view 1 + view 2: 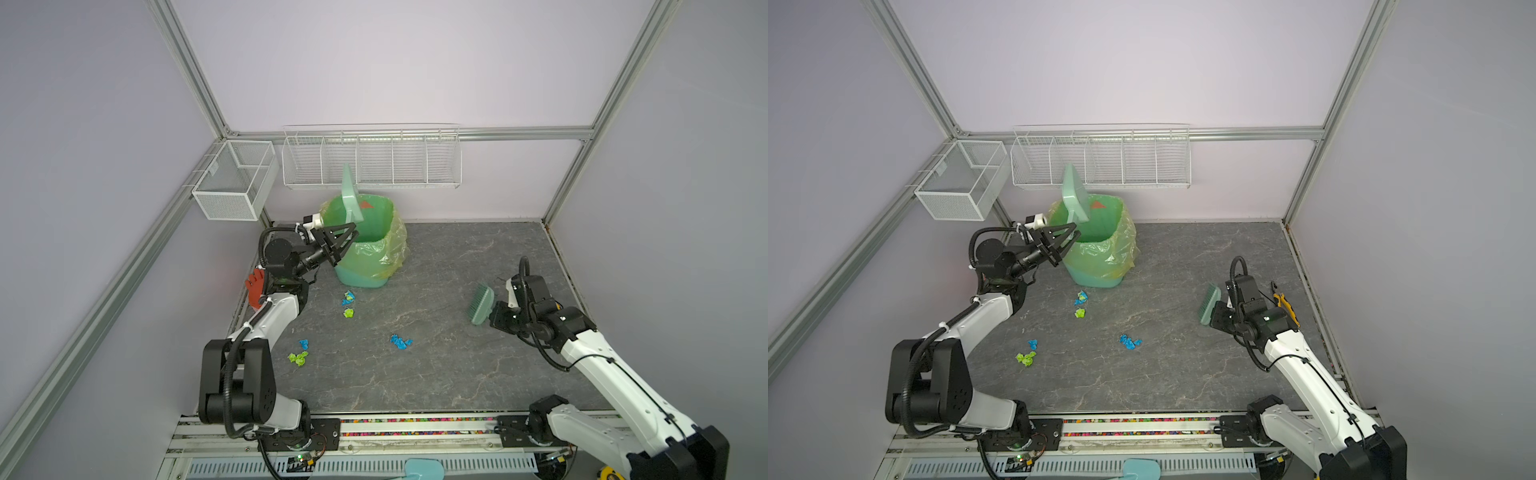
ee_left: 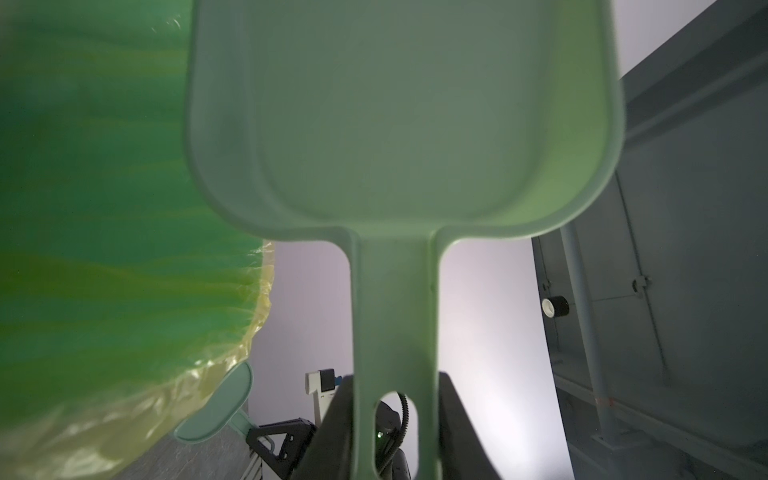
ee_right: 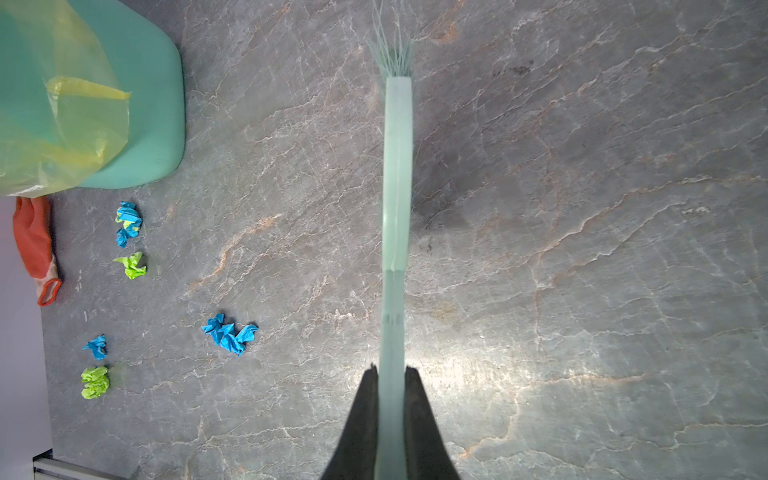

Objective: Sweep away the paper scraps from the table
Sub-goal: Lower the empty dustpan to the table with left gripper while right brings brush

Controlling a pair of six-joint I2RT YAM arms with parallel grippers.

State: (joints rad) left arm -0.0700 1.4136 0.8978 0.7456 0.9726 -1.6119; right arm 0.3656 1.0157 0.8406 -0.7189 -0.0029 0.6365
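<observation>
Paper scraps (image 1: 401, 342) litter the veined grey table (image 1: 457, 270).

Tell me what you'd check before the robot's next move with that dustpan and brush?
1. Dustpan grip: ok. The left gripper clamps the handle of the dustpan.
2. Dustpan load: ok. Its visible face, raised over the bin, is bare.
3. Brush grip: ok. The right gripper is shut on the brush.
4. Bin: ok. It stands upright with its liner open.
5. Paper scraps gone: not ok. Five lie on the table.
6. Glove out of the sweep path: cannot tell. It lies at the table's edge.
</observation>
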